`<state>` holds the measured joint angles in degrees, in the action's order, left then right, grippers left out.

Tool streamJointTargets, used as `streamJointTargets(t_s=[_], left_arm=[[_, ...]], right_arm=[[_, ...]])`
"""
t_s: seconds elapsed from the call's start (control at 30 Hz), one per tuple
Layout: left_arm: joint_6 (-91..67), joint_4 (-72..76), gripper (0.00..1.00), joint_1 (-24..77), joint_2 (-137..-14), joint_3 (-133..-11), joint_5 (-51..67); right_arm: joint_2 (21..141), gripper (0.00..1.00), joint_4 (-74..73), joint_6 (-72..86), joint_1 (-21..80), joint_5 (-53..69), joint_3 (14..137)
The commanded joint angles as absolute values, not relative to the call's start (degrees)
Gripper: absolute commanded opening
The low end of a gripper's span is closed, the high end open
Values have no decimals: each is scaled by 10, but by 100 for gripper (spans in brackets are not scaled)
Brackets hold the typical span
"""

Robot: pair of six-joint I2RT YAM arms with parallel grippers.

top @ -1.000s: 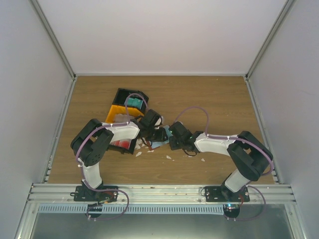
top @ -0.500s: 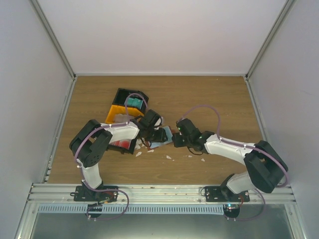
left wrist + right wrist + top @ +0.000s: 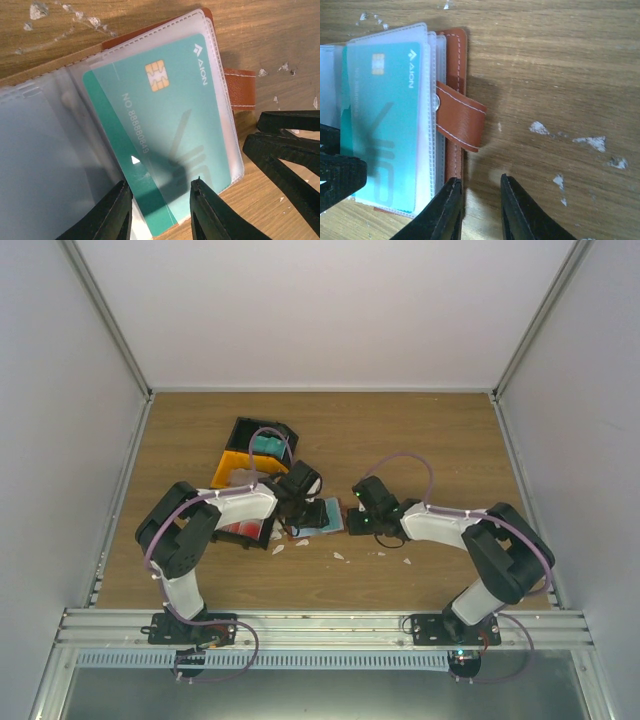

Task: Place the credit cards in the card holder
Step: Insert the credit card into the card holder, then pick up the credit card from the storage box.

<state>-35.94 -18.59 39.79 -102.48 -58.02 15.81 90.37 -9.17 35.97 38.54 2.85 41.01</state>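
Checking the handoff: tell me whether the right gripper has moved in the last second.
Yes: the right gripper has shifted slightly to the right in the top view, away from the black-and-orange tray.

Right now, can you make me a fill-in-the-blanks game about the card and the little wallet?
The word printed on the teal card is ____.
The card holder lies ____, not folded shut.
Its brown strap is stitched with ____ thread.
Everything rests on a ____ table.
Missing words: AION, open, white, wooden.

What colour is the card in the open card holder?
The card is teal with white lettering; best seen in the left wrist view.
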Motion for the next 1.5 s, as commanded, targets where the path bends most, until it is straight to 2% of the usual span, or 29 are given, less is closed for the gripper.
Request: streamJointTargets(t_s=[0.0, 0.3, 0.43, 0.67, 0.87, 1.17, 1.3, 1.47], left_arm=[[-346, -209, 35, 401, -1037, -596, 169], [-291, -223, 33, 427, -1067, -635, 198], [-292, -246, 34, 430, -1062, -641, 152], [-286, -277, 47, 428, -1022, -656, 113], [-273, -307, 56, 428, -995, -677, 113], [-241, -354, 65, 393, -941, -719, 71], [-216, -371, 64, 351, -948, -775, 31], [-206, -377, 50, 281, -989, -824, 5]], right_arm=[[921, 22, -87, 368, 384, 54, 420], [931, 16, -107, 356, 391, 57, 431], [921, 16, -128, 368, 391, 31, 430], [844, 20, -174, 408, 390, -40, 415], [776, 26, -196, 417, 390, -61, 407], [736, 32, -198, 416, 389, -65, 408], [742, 32, -182, 410, 390, -59, 411], [773, 33, -166, 399, 389, -55, 423]])
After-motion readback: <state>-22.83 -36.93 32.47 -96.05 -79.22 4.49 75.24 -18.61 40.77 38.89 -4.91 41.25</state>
